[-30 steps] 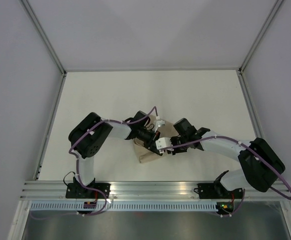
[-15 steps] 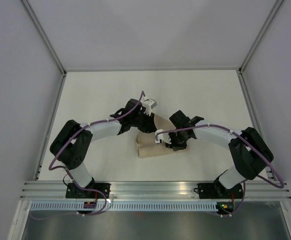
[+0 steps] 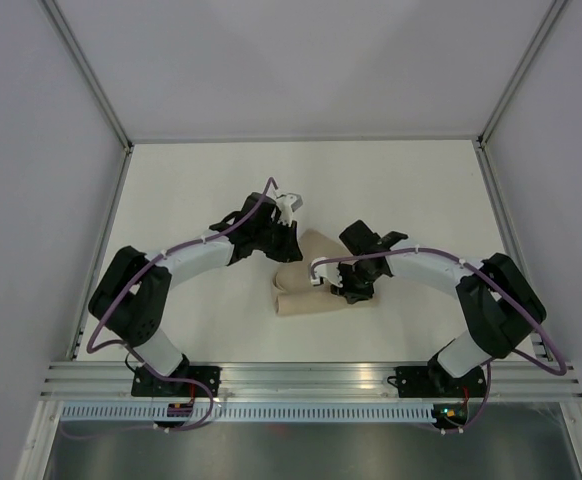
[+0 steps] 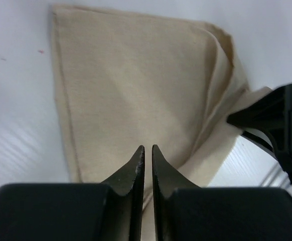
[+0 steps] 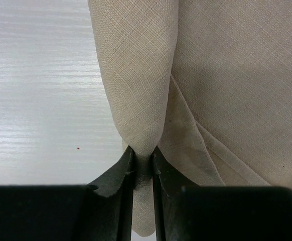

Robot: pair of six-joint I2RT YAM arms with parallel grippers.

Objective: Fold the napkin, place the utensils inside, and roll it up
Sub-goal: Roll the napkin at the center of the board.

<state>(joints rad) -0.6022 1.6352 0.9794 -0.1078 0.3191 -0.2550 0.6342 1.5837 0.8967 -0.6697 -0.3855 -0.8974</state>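
Mid-counter, between the two arms: tan napkin, bunched. Near edge rolled into a short tube lying crosswise, flatter layers slanting off toward the far side.

Left fingers over the napkin's far-left part; touching or not, cannot tell. From the left wrist: fingers set almost together, only a thin slit between, nothing seen gripped. Below the tips, a flat panel of cloth. Stitched hem down its left edge, meeting the top edge at a plain corner. Right edge doubled over in loose layers, with the other arm's black end just beyond.

Right fingers at the napkin's right end. From the right wrist: fingers narrow, clamped on a raised fold of cloth widening away from the tips. Right of the fold, stacked hemmed edges running diagonally. Left of it, bare white counter with one tiny red speck.

Room to move: wide bare counter on the far side and out to both flanks, up to the white walls. Tighter on the near side, just a strip before the metal rail.
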